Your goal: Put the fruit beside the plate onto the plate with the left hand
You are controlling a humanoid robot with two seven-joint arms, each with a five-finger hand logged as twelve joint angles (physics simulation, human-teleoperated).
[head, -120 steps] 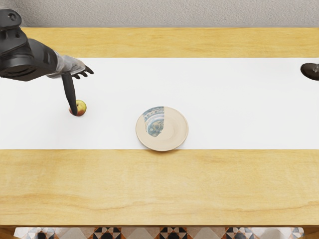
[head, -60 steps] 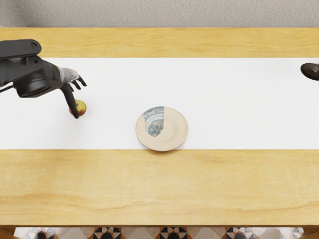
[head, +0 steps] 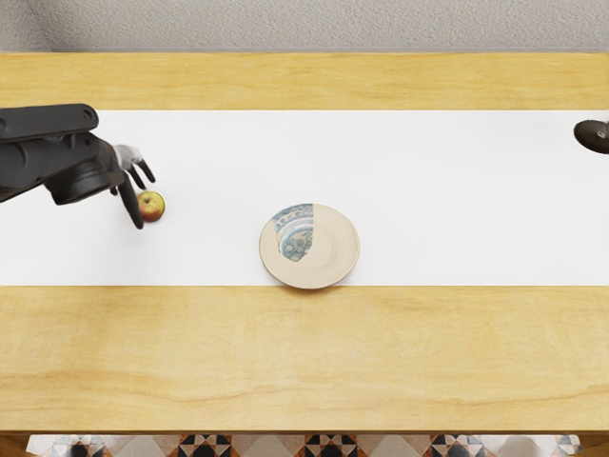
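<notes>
Apple (head: 149,205): one, lying on the white runner (head: 428,181), well apart from the plate at its 9 o'clock. Plate (head: 339,255): one, blue-patterned, nothing on it. My left robot hand (head: 128,183): one, at the apple's 10 o'clock, fingers splayed, grasping nothing, one finger just beside the fruit. My right robot hand (head: 594,134): at the bench's (head: 304,352) 3 o'clock edge, its state hidden.
</notes>
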